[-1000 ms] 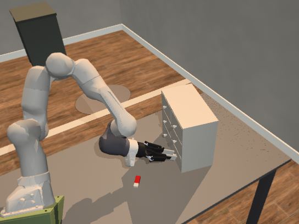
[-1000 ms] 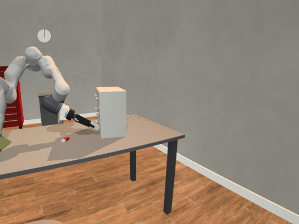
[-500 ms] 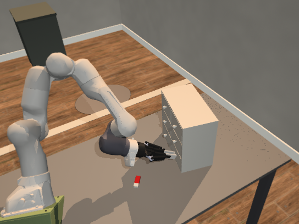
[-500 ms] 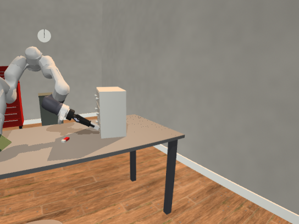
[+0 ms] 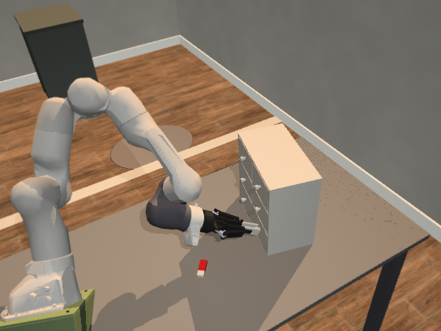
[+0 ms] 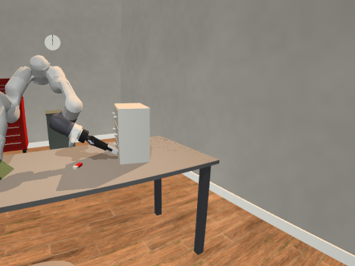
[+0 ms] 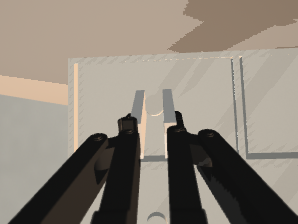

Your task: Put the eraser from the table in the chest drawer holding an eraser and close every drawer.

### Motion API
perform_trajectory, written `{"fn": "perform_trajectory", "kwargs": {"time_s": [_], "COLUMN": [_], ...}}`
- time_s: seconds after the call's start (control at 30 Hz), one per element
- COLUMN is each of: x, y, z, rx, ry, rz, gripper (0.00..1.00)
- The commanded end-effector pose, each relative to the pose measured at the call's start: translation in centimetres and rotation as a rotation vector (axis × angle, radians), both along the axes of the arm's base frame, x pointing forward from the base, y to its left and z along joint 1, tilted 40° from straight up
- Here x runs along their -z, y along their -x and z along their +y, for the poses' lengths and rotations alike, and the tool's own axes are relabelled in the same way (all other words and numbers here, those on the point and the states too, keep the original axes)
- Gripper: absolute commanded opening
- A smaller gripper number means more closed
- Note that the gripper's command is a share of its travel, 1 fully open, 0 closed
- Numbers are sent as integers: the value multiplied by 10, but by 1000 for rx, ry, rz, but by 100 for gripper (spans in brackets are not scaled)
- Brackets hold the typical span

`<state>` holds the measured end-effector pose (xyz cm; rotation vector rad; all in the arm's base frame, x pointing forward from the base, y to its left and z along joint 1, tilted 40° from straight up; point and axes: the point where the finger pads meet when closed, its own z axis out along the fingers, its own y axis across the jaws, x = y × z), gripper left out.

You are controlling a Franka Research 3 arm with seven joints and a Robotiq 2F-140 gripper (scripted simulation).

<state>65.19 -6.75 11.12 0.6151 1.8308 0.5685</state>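
the gripper (image 5: pixel 255 229) reaches in low and near level at the front of the small chest (image 5: pixel 284 178), which stands on the table (image 5: pixel 357 227) w/ its knobbed face toward the arm (image 5: pixel 154 138); in the top view the chest is at about 2 o'clock from the eraser (image 5: pixel 202 268) and the gripper at about 1 o'clock from it. jaws are nearly shut, pinched onto the knob (image 7: pixel 155 106) of a bottom-row drawer (image 7: pixel 200 95), the one on the near-corner side of the chest; the wrist view shows the two pale pads (image 7: pixel 137 112) flanking that round knob w/ only a slim gap left, so the gripper has hold of the knob and nothing else. all drawer fronts look flush w/ the chest face in the top view, none sticking out that i can see. the eraser lies flat on the table, well apart from the chest and apart from the gripper, in the open. it's a short block, red over most of its length w/ a white end. in the top view its long axis runs roughly 12 to 6 o'clock, tipped slightly toward 1 and 7, red end at the 12–1 side toward the gripper, white end at the 6–7 side toward the near table edge. in the exterior view the eraser (image 6: pixel 77 165) sits at about 8 o'clock from the chest (image 6: pixel 134 137), white end left, red end right. what's inside the drawers can't be seen.
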Motion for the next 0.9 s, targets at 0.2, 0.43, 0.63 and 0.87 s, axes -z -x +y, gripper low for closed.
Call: {"fn": "perform_trajectory", "kwargs": {"time_s": [0.2, 0.43, 0.63, 0.87], "x": [1, 1, 1, 2], "y": [0, 2, 4, 10], "z": [1, 2, 2, 4], "rx": [-2, -2, -2, -2], "ry": [-4, -4, -4, -4], "rz": [3, 3, 3, 3], "gripper": [8, 8, 8, 8]}}
